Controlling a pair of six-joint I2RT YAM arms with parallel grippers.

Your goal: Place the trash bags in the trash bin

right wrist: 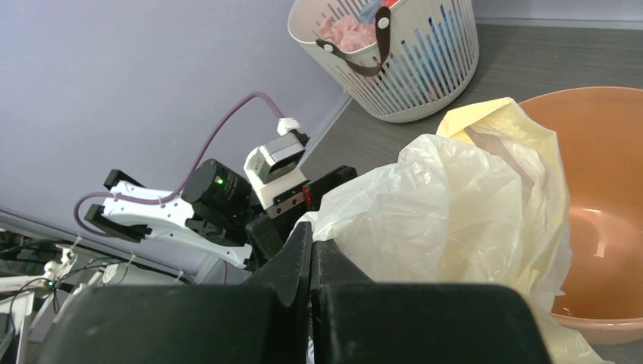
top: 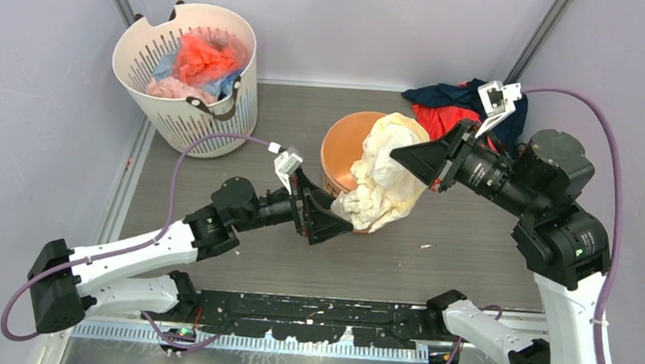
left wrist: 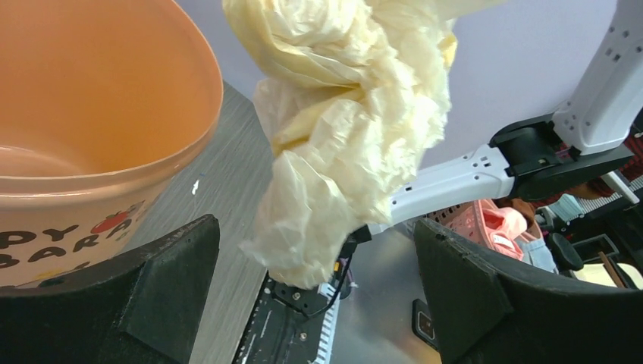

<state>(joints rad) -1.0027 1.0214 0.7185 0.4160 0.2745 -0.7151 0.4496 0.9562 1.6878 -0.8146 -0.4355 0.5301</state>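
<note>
Centrally on the tabletop (top: 469, 263) stands the orange trash bin (top: 347, 140), mouth up to receive. The pale-yellow trash bag (top: 387, 174) hangs bunched across its near rim, its lower end drooping outside the wall. The right tool (top: 404, 156) is clenched on the bag's upper folds, holding it above the rim. The left tool (top: 337, 222) gapes wide beside the bin with the dangling end between its jaws, seemingly placed to gather that end and feed it in.
</note>
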